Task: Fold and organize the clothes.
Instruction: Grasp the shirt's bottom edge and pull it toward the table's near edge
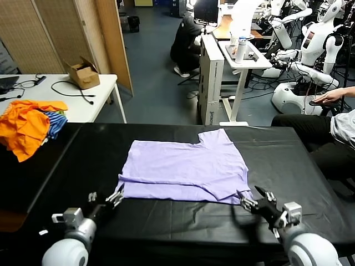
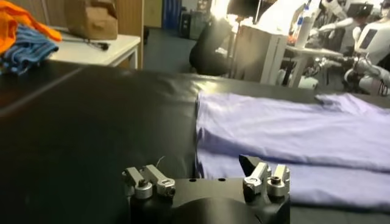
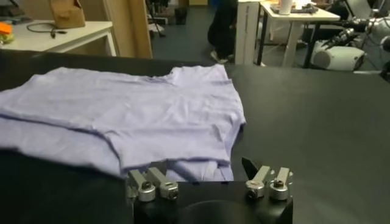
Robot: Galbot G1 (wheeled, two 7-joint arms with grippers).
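Resting wide open beside the T-shirt (image 1: pixel 186 169) hem, left hand (image 1: pixel 104 200), right hand (image 1: pixel 256 199) (both empty).

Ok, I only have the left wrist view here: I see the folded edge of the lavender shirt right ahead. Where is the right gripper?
Observer: The right gripper is at the shirt's near right corner, jaws open, holding nothing.
Operator: And my left one, is it off the cloth?
Observer: Yes. In the head view the left gripper sits open at the near left corner, with no cloth between its fingers.
Operator: How does the far right of the shirt look?
Observer: The right wrist view shows a folded-over layer lying on a lower one, whose edge peeks out near that gripper.
Operator: Anything else on the table?
Observer: An orange and blue-striped heap at the far left.
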